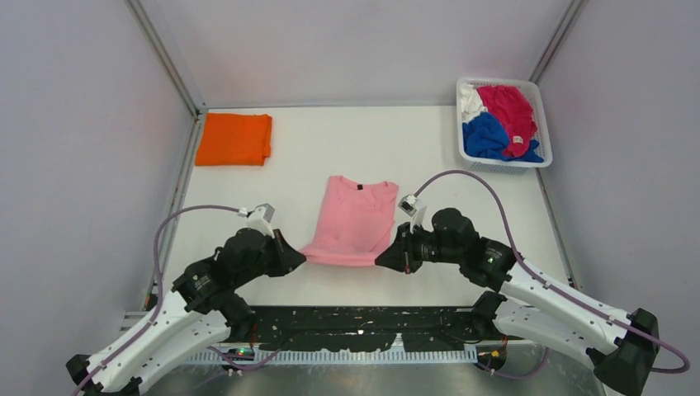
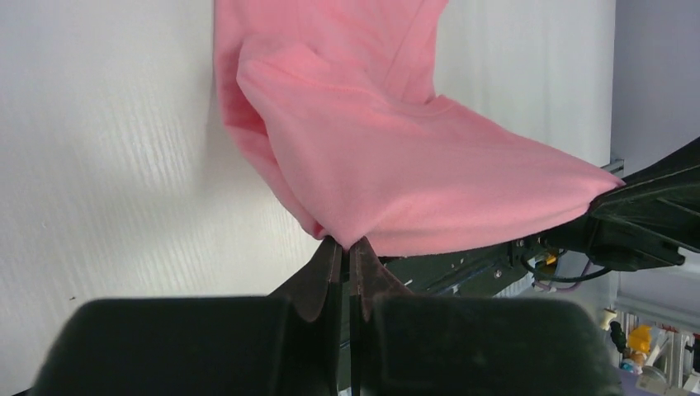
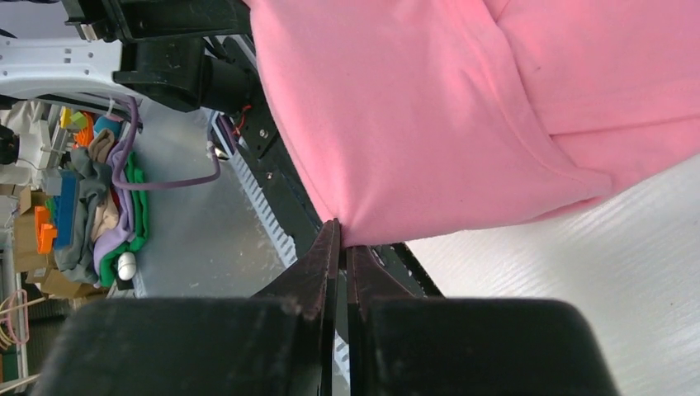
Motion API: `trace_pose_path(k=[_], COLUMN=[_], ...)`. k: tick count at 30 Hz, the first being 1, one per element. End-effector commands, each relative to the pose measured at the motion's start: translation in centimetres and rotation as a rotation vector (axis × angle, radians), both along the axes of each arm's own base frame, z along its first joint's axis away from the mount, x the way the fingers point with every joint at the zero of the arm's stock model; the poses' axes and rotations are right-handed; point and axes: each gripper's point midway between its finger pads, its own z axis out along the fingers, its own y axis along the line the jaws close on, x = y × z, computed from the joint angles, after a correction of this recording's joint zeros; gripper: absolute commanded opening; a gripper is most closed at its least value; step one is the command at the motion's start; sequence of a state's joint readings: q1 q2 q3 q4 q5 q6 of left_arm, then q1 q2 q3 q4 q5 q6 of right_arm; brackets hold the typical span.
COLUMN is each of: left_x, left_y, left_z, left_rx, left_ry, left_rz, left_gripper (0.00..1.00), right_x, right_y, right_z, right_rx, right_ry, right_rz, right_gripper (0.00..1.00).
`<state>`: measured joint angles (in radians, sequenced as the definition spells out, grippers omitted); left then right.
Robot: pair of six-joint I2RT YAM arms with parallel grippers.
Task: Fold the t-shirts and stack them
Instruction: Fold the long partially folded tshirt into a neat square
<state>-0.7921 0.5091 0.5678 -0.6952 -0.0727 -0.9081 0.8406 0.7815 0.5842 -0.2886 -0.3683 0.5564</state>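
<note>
Both arms stretched forward and low, wrists angled inward, tips facing each other. Left gripper [image 1: 300,258] clamped on the shirt [image 1: 355,219] hem at its fingertips. Right gripper [image 1: 380,261] likewise, fingers pressed together.

The light pink t-shirt [image 1: 355,216], folded narrow with its collar at the far end, lies well to the near left of the white mesh basket [image 1: 503,167]. Its near hem is raised, one corner pinched in the left gripper [image 1: 301,257] and the other in the right gripper [image 1: 380,260]. The orange t-shirt [image 1: 234,139], folded into a flat rectangle, lies far left of the basket. Crumpled inside the basket are the royal blue t-shirt [image 1: 487,136], the magenta-red t-shirt [image 1: 510,111] and the white t-shirt [image 1: 470,99].
</note>
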Motion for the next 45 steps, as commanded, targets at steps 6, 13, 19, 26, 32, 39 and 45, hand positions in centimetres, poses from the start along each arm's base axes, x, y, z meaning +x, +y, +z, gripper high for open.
trace_pose_path(k=[6, 13, 19, 26, 32, 39, 45], left_x=[4.5, 9.8, 14.6, 19.4, 24.0, 27.3, 29.5], left_y=[0.9, 0.0, -0.8, -1.6, -3.2, -3.7, -4.2], left_z=[4.9, 7.0, 6.2, 5.1, 2.3, -0.8, -3.1], left_rx=[0.121, 0.166, 0.174, 0.198, 0.203, 0.269, 0.279], left_ry=[-0.137, -0.179, -0.121, -0.073, 0.019, 0.110, 0.163], left_rz=[0.117, 0.144, 0.142, 0.120, 0.077, 0.075, 0.069], left_gripper=[0.00, 0.00, 0.00, 0.00, 0.00, 0.00, 0.17], right_x=[3.9, 8.8, 12.6, 16.7, 21.4, 25.0, 27.9], right_y=[-0.8, -2.9, -4.6, -6.0, -6.9, -7.2, -7.6], right_z=[4.1, 3.2, 3.2, 1.3, -1.2, -3.7, -5.7], right_rx=[0.065, 0.047, 0.042, 0.023, 0.026, 0.015, 0.002], right_ry=[-0.055, -0.035, -0.040, 0.005, 0.070, 0.116, 0.150], right_rz=[-0.142, -0.286, -0.372, -0.444, -0.524, -0.553, -0.605], right_gripper=[0.05, 0.05, 0.05, 0.05, 0.05, 0.05, 0.10])
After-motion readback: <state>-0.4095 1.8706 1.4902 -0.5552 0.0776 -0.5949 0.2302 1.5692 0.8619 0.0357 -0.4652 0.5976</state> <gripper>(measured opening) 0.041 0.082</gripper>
